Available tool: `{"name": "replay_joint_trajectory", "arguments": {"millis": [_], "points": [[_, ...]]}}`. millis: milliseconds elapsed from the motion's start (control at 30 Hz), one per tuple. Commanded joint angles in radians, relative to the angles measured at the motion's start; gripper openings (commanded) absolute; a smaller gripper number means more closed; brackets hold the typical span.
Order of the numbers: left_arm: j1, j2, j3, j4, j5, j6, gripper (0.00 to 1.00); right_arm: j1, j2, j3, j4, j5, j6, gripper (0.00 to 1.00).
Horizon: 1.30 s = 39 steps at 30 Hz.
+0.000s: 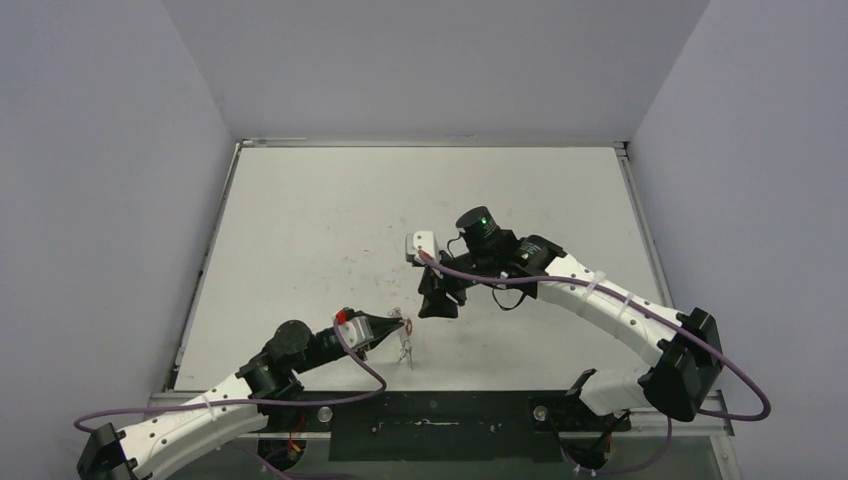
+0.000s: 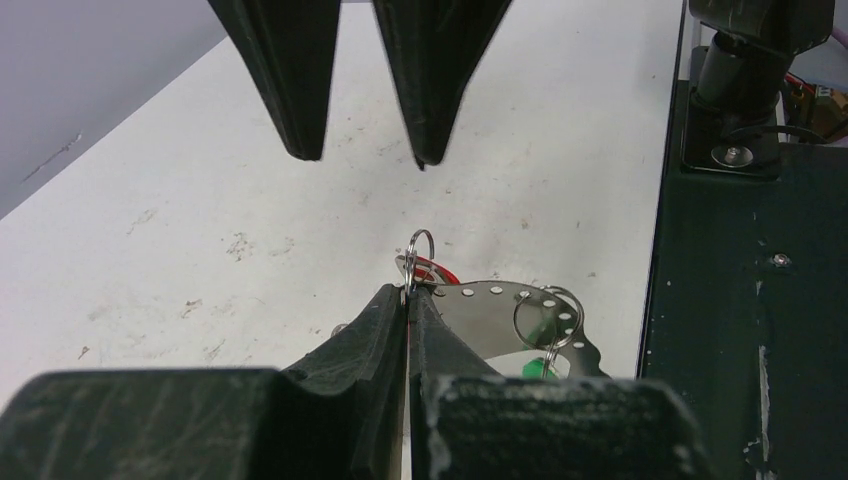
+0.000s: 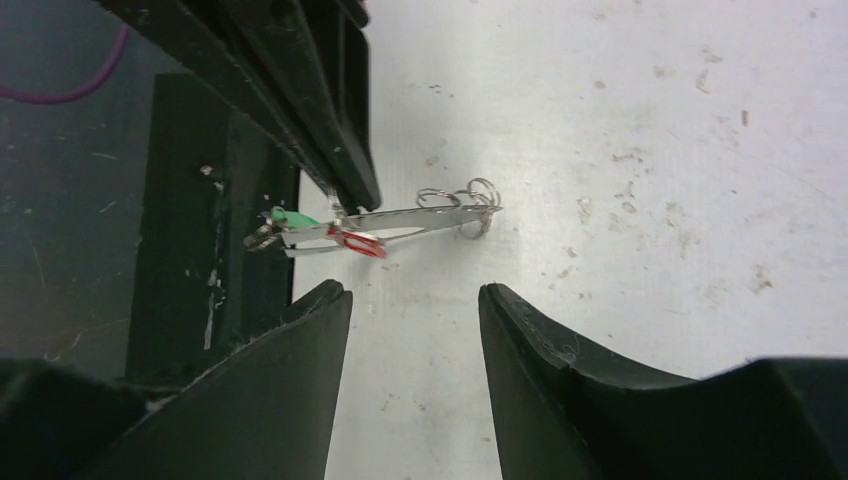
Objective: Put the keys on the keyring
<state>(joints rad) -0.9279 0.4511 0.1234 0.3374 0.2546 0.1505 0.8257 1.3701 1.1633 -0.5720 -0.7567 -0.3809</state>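
My left gripper (image 1: 402, 322) (image 2: 408, 292) is shut near the table's front edge, pinching a small wire ring with the red-tagged key (image 2: 436, 272). A flat, shiny, perforated metal piece (image 2: 495, 312) hangs from the same bunch, with a thin wire keyring loop (image 2: 548, 318) and the green tag (image 2: 541, 368) behind my right finger. In the right wrist view the bunch (image 3: 400, 222) is edge-on, with the green tag (image 3: 290, 217), red tag (image 3: 360, 243) and wire loops (image 3: 472, 195). My right gripper (image 1: 437, 300) (image 3: 414, 292) is open and empty, just behind the bunch.
The white table (image 1: 420, 200) is walled at the back and both sides. A black mounting plate (image 1: 430, 420) (image 2: 760, 300) runs along the near edge beside the bunch. My right gripper's fingers (image 2: 300, 100) point down over the table beyond my left fingertips.
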Motion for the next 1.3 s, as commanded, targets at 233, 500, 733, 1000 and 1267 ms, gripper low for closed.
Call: {"name": "replay_joint_trajectory", "arguments": {"millis": [233, 500, 733, 1000, 1267], "points": [[0.001, -0.017, 0.001, 0.153, -0.024, -0.037, 0.0, 0.047, -0.052, -0.076, 0.161, -0.195, 0.024, 0.45], [0.001, -0.003, 0.005, 0.158, -0.017, -0.04, 0.0, 0.065, -0.016, -0.06, 0.178, -0.137, 0.071, 0.22], [0.001, -0.008, 0.004, 0.158, -0.018, -0.04, 0.0, 0.064, -0.002, -0.052, 0.143, -0.126, 0.054, 0.01], [0.001, -0.008, 0.004, 0.157, -0.02, -0.039, 0.0, 0.062, -0.005, -0.06, 0.135, -0.093, 0.048, 0.0], [0.001, -0.015, 0.004, 0.154, -0.02, -0.039, 0.0, 0.055, -0.003, -0.072, 0.138, -0.052, 0.059, 0.0]]}}
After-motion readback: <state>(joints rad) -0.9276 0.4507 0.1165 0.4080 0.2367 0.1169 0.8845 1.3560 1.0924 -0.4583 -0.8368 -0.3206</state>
